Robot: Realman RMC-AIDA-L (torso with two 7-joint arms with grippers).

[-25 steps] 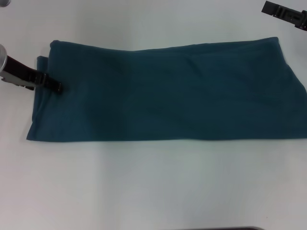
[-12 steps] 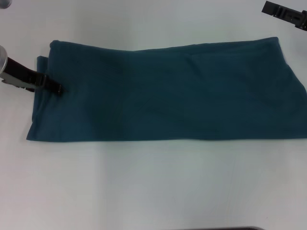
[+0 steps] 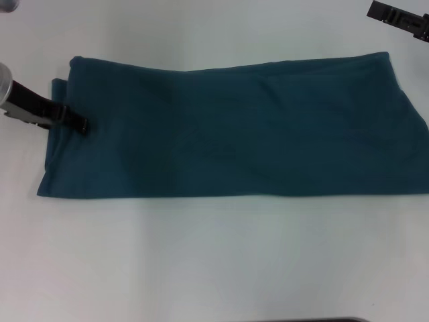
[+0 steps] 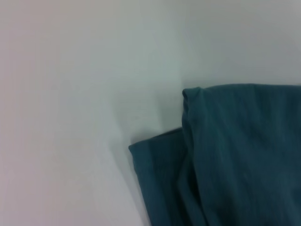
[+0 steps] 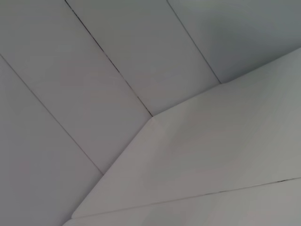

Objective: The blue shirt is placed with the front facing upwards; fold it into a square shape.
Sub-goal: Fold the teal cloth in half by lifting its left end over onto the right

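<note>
One long band is what the blue shirt [image 3: 228, 127] forms, lying left to right across the desk [image 3: 214, 261]. The left gripper [image 3: 77, 123] sits at its left short end; whether its jaws are apart I cannot tell. The right gripper [image 3: 399, 17] is parked far behind the right end, so I judge the left arm the nearer one.

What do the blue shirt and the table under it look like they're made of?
The blue shirt looks like soft matte knit fabric, probably cotton: it drapes in gentle wrinkles and its folded edges roll thickly. The table looks like a smooth, hard white surface, perhaps laminate, with faint sheen; the exact material is unclear.
</note>
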